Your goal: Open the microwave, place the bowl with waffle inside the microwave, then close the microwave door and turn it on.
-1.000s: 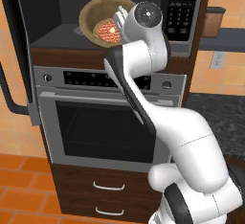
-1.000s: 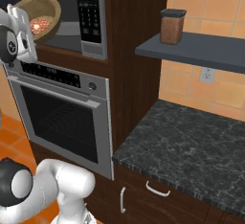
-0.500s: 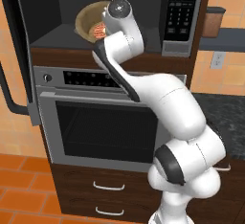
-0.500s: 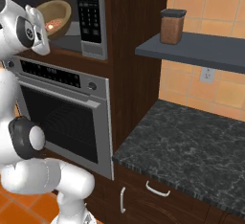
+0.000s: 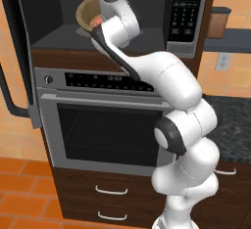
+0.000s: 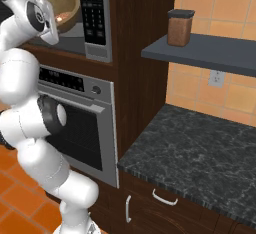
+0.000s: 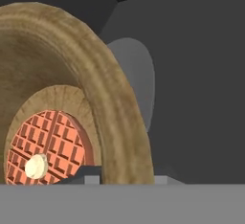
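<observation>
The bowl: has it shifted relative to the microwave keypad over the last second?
Yes. The bowl has moved left, away from the keypad, and deeper into the microwave cavity.

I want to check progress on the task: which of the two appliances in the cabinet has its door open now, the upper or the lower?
The upper one, the microwave: its cavity is exposed, with the bowl inside. The steel wall oven below is closed.

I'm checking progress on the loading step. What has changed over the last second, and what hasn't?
The arm has swung left and reached deeper, carrying the bowl with the waffle further into the microwave cavity, above the turntable. The end effector stays clamped on the bowl's rim. The microwave door stays open; the oven and canister are unmoved.
</observation>
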{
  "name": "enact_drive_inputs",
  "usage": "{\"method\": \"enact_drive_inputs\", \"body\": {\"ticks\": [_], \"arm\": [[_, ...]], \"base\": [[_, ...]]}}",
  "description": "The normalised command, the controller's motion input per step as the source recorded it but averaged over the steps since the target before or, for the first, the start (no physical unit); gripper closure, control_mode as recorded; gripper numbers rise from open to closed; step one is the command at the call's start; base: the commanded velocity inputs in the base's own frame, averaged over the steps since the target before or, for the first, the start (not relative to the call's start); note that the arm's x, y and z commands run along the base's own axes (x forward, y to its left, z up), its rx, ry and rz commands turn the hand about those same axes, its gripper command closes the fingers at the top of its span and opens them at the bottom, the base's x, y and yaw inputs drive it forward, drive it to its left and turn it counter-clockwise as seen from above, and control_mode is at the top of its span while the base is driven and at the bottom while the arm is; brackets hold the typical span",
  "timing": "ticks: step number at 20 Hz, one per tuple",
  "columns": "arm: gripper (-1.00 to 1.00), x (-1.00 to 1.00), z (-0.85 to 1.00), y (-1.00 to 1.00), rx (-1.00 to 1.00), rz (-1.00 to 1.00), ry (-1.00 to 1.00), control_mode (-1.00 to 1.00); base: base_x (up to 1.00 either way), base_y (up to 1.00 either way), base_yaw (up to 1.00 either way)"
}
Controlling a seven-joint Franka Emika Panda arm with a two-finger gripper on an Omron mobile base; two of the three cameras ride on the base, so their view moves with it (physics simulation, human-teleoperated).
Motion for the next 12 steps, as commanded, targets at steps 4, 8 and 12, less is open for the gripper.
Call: {"method": "enact_drive_inputs", "body": {"ticks": [4, 8, 12], "arm": [[1.00, 0.40, -0.38, 0.00, 0.00, 0.00, 0.00, -1.00], [1.00, 0.22, -0.37, -0.01, 0.00, 0.00, 0.00, -1.00], [-1.00, 0.26, -0.25, 0.00, 0.00, 0.00, 0.01, -1.00]], "base": [[0.00, 0.00, 0.00], [0.00, 0.00, 0.00], [0.00, 0.00, 0.00]]}}
